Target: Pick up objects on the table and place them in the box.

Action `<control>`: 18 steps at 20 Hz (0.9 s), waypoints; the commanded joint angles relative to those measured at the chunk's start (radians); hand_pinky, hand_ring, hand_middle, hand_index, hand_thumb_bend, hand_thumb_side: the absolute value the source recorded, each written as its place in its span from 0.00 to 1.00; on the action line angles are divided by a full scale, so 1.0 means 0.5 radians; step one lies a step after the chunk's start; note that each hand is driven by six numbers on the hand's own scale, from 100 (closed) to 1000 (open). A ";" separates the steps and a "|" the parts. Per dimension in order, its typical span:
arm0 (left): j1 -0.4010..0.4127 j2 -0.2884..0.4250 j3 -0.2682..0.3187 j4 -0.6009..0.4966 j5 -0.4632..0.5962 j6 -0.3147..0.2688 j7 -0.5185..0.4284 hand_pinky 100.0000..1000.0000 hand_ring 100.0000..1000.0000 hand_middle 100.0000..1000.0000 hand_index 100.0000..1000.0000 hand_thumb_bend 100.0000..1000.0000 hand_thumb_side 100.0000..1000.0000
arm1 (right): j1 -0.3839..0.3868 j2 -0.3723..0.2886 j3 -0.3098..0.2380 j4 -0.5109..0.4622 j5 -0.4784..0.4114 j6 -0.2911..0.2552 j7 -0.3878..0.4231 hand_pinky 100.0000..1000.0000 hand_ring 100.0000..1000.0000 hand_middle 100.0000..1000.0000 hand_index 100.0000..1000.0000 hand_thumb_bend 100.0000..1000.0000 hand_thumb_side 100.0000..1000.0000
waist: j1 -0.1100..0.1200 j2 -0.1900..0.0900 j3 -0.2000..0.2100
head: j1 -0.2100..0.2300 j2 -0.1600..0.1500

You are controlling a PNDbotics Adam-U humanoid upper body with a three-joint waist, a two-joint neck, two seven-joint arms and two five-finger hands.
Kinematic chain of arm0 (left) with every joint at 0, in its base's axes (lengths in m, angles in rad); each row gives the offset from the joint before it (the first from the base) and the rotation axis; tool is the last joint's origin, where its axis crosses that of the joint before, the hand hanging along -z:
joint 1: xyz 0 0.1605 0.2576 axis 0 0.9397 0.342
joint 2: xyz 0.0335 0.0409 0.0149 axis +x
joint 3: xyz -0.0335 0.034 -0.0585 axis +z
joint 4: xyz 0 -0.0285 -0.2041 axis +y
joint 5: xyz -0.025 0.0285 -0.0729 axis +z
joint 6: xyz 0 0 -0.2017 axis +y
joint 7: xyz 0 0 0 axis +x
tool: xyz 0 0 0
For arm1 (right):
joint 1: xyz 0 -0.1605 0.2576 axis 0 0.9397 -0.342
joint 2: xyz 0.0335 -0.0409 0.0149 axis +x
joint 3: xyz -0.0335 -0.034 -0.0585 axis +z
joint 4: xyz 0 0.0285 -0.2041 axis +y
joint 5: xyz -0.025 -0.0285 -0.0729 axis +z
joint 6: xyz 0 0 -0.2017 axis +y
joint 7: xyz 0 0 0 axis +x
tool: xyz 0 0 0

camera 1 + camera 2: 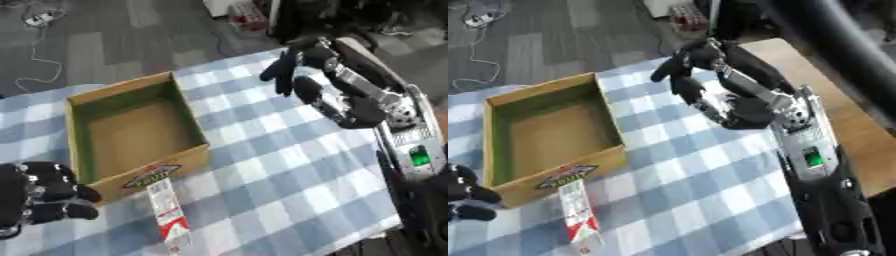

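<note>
- Box [131, 135] sits open and looks empty on the checked table [289, 175]; a red-and-white packet [169, 212] lies flat just in front of its near wall.
- Our right hand [302, 75] hangs over the far table edge, fingers relaxed, holding nothing.
- Our left hand [48, 197] is raised at lower left, fingers curled, empty.
- We'd likely take the packet with the nearer left hand: pinch its long edges, lift clear of the wall, then release inside.

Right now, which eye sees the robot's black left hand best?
The left eye view: the black left hand shows nearly whole, fingers curled, beside the brown cardboard box. The right eye view catches only its fingers at the edge.
</note>
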 commanded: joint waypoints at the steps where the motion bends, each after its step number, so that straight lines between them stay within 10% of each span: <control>1: -0.049 0.145 -0.046 -0.027 -0.186 -0.058 0.127 0.70 0.65 0.75 0.82 0.08 0.95 | -0.022 -0.019 0.003 -0.027 -0.037 -0.236 0.277 0.39 0.34 0.40 0.75 0.00 1.00 | 0.007 -0.019 -0.004 | 0.036 -0.007; 18: -0.574 0.172 -0.564 -0.027 -0.306 -0.197 0.275 0.68 0.64 0.74 0.81 0.15 0.88 | -0.042 -0.006 0.032 -0.027 -0.113 -0.243 0.363 0.39 0.34 0.40 0.74 0.00 1.00 | 0.023 -0.026 -0.060 | 0.062 -0.007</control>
